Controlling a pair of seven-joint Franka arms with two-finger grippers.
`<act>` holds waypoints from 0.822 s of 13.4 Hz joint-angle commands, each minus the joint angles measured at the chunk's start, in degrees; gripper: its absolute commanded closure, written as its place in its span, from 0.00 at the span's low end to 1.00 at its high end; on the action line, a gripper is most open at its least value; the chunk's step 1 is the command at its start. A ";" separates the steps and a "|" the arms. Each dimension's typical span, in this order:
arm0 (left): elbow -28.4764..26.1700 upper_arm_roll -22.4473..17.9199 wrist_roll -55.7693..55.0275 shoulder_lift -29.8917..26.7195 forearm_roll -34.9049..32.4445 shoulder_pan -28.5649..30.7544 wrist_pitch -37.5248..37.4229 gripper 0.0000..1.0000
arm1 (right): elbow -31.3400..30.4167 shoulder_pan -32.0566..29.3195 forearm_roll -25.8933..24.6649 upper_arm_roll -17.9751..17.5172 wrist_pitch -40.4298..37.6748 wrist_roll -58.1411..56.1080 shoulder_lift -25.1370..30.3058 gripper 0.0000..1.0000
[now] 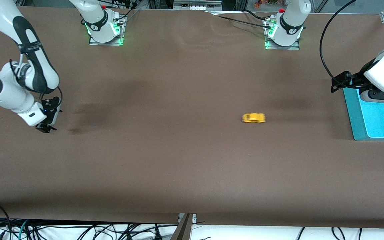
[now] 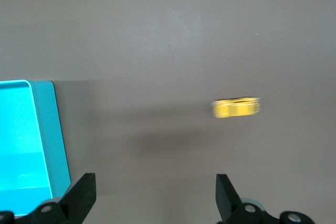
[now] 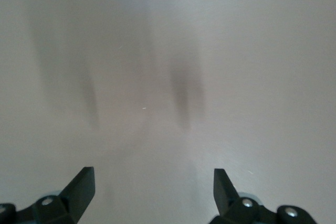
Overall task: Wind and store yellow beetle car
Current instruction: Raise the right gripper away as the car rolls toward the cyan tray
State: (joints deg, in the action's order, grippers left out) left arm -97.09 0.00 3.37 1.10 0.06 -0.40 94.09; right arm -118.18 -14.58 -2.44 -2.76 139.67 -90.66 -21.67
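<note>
Two tools, both w/ jaws wide & empty: left tool [image 2: 152,198] hangs over the teal tray [image 1: 355,113], right tool [image 1: 47,126] moves over bare desk [image 1: 165,166] at the right arm's end. We see the yellow beetle car [image 1: 253,118] alone on the desk near the tray, smeared, prob. rolling. Risk: it's tiny, so a grab could miss or knock it further off.

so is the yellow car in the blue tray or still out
Out: the yellow beetle car sits on the brown table, apart from the blue tray.
</note>
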 commanded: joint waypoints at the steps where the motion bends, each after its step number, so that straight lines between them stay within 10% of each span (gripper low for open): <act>1: 1.56 0.26 0.05 0.48 -0.06 0.22 -1.46 0.00 | 4.00 -0.71 2.86 -2.07 -3.79 6.70 0.05 0.00; 11: 1.47 0.26 0.14 0.48 0.11 0.31 -2.50 0.00 | 22.80 6.84 3.93 -4.54 -27.86 56.61 0.05 0.00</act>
State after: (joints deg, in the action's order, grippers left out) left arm -97.10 0.00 3.37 1.10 0.06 -0.40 93.70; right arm -99.00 -9.36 0.70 -7.50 116.06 -41.41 -21.39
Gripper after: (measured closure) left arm 0.000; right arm 0.000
